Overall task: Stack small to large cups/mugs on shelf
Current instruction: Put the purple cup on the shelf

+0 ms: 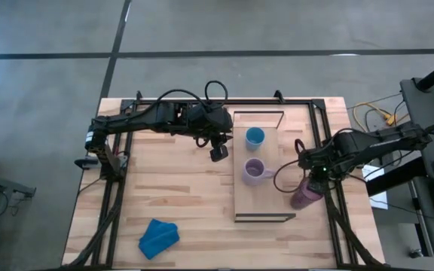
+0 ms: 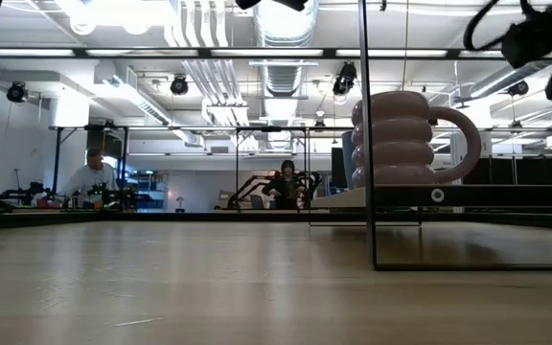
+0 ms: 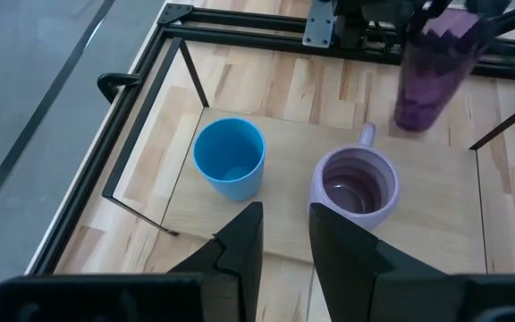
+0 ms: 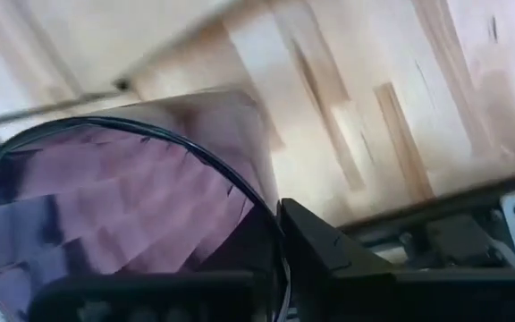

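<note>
The small blue cup (image 1: pixel 255 137) and the pale lilac mug (image 1: pixel 255 171) stand upright, side by side, on the light wooden shelf (image 1: pixel 266 199). Both also show in the left wrist view, the cup (image 3: pixel 229 159) and the mug (image 3: pixel 354 186). My left gripper (image 1: pixel 218 153) hovers open and empty at the shelf's left edge. My right gripper (image 1: pixel 315 178) is shut on the dark purple cup (image 1: pixel 305 196), just off the shelf's right edge near the table's right rail. The low view shows the mug (image 2: pixel 401 139) on the shelf. My right gripper holds the dark purple cup at its rim (image 4: pixel 271 224), coming from above. One finger (image 4: pixel 320 255) lies against the outside of the wall there. The other finger is inside the cup. The cup (image 3: pixel 432 72) hangs tilted below the gripper; I cannot tell whether its base touches the table.
A crumpled blue cloth (image 1: pixel 159 237) lies near the table's front left. Dark metal frame rails (image 1: pixel 330 143) run along the table's edges, and thin dark frame ends stand at both ends of the shelf. People show in the room beyond the table.
</note>
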Motion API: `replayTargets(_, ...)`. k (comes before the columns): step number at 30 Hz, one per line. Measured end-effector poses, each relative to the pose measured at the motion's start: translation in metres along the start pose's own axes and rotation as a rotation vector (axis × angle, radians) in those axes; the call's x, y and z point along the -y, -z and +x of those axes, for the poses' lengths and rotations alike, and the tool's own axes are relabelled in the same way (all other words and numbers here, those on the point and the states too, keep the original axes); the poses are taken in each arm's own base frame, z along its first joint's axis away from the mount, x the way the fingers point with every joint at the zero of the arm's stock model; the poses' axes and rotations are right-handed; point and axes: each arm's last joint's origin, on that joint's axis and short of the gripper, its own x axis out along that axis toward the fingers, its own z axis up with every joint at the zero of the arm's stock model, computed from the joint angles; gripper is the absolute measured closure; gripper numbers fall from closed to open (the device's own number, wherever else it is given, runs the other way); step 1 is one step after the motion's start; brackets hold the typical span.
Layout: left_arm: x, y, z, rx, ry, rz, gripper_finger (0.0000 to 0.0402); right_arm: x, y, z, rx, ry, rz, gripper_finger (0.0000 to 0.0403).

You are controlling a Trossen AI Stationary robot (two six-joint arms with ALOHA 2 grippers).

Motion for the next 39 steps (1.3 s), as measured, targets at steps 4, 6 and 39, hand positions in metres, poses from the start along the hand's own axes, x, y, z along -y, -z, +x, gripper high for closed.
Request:
replayTargets(4,0.000,0.000,0.000,0.000,0.000,0.000,0.0322,-0.010,-0.004,-0.022,0.078,-0.075,-0.026,0.0392)
replayTargets(6,0.000,0.000,0.000,0.000,0.000,0.000,0.0322,-0.021,-0.009,-0.042,0.187,-0.165,-0.073,0.0392)
replayTargets(39,0.000,-0.001,0.000,0.008,0.007,-0.004,0.0322,-0.118,-0.134,-0.037,-0.014,0.137,-0.475,0.0394)
